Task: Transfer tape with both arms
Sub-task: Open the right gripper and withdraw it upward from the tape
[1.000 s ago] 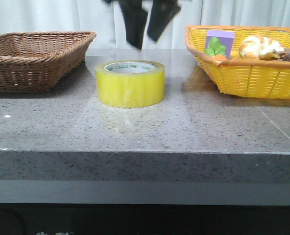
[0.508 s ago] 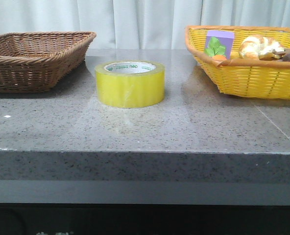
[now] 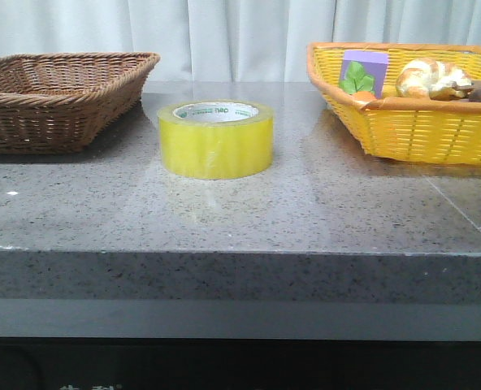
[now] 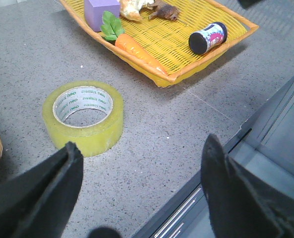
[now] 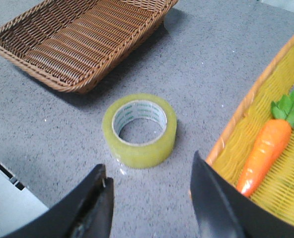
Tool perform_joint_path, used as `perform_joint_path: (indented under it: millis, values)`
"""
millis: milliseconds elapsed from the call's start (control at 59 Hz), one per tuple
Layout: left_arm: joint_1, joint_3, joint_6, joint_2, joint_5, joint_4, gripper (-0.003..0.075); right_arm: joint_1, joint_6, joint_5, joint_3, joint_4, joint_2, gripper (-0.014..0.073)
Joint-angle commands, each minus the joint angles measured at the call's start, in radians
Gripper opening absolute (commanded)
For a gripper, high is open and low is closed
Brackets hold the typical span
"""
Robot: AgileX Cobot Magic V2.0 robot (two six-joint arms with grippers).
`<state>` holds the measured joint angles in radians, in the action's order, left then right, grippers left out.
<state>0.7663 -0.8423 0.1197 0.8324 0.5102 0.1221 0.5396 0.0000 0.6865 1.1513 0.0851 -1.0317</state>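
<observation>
The yellow tape roll (image 3: 216, 138) lies flat on the grey stone table (image 3: 305, 211), between the two baskets. Its white core with green print faces up. It also shows in the left wrist view (image 4: 83, 117) and in the right wrist view (image 5: 139, 129). My left gripper (image 4: 139, 148) is open and empty, held above the table edge, apart from the tape. My right gripper (image 5: 149, 171) is open and empty, above the table just short of the tape. Neither gripper shows in the front view.
A brown wicker basket (image 3: 58, 97) stands at the left, empty (image 5: 82, 42). A yellow woven basket (image 3: 411, 106) at the right holds a toy carrot (image 4: 137, 51), a purple block (image 4: 101, 13), a small can (image 4: 208, 37) and other items.
A second ago dark gripper fingers hung at the top of the front view above the tape. They have moved up out of that view. The tape has not moved.
</observation>
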Motion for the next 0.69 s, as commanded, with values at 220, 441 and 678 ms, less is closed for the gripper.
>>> perform_joint_path:
  millis: [220, 441, 678]
  values:
    - [0.007, -0.034, -0.001, -0.003, -0.07, 0.015, 0.0491, -0.005, 0.0, -0.22, -0.278, 0.002, 0.311, 0.0388]
    - [0.003, -0.037, -0.001, 0.031, -0.07, -0.018, 0.0507, -0.005, 0.0, -0.212, -0.328, 0.002, 0.399, 0.0388]
    - [-0.014, -0.19, -0.001, 0.188, 0.023, -0.091, 0.061, -0.005, 0.0, -0.214, -0.328, 0.002, 0.399, 0.0388]
